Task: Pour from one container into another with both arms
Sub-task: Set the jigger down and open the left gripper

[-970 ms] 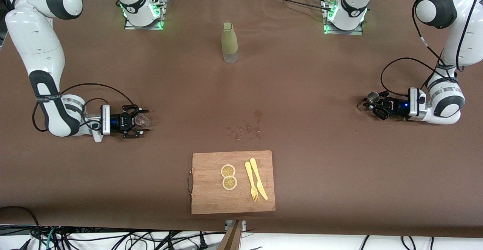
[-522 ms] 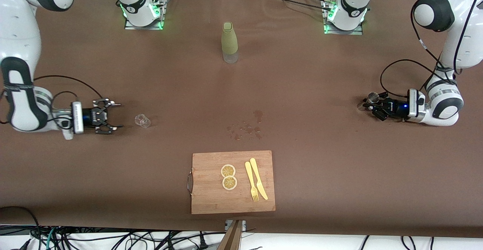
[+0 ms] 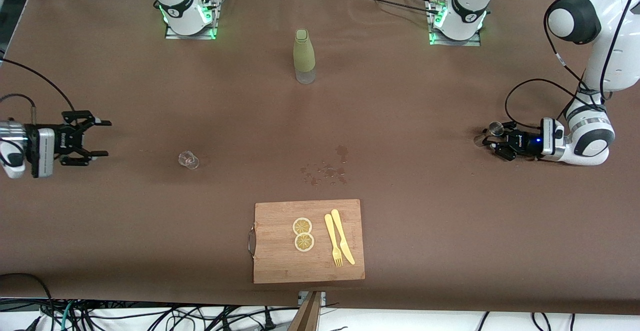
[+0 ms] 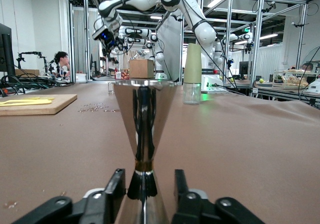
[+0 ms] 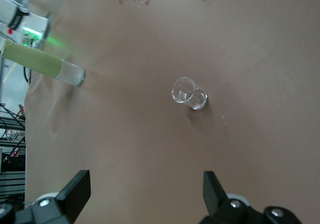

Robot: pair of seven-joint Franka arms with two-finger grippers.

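The right gripper (image 3: 102, 138) hangs above the table (image 3: 450, 231) at the right arm's end, its fingers (image 5: 75, 194) spread wide with nothing between them. The small clear glass (image 3: 188, 159) stands upright on the cloth, well apart from that gripper and toward the table's middle; in the right wrist view the glass (image 5: 189, 93) shows alone on the brown surface, with the bottle (image 5: 42, 65) farther off.

The left gripper (image 3: 492, 138) sits low at the left arm's end of the table, its fingers parted around the narrow waist of a shiny metal jigger (image 3: 495, 129). In the left wrist view the jigger (image 4: 144, 129) stands upright between the two black fingers (image 4: 114, 189), its flared cup above them.

The bottle (image 3: 304, 57), green with a clear base, stands upright between the two arm bases, farther from the front camera than everything else on the table. A patch of spilled drops (image 3: 327, 168) marks the cloth near the middle, between the glass and the jigger. Nearer the front camera lies a wooden board (image 3: 280, 261), bearing two lemon slices (image 3: 303, 234) one above the other and, beside them, a yellow fork (image 3: 333, 243) and knife (image 3: 342, 241) side by side.
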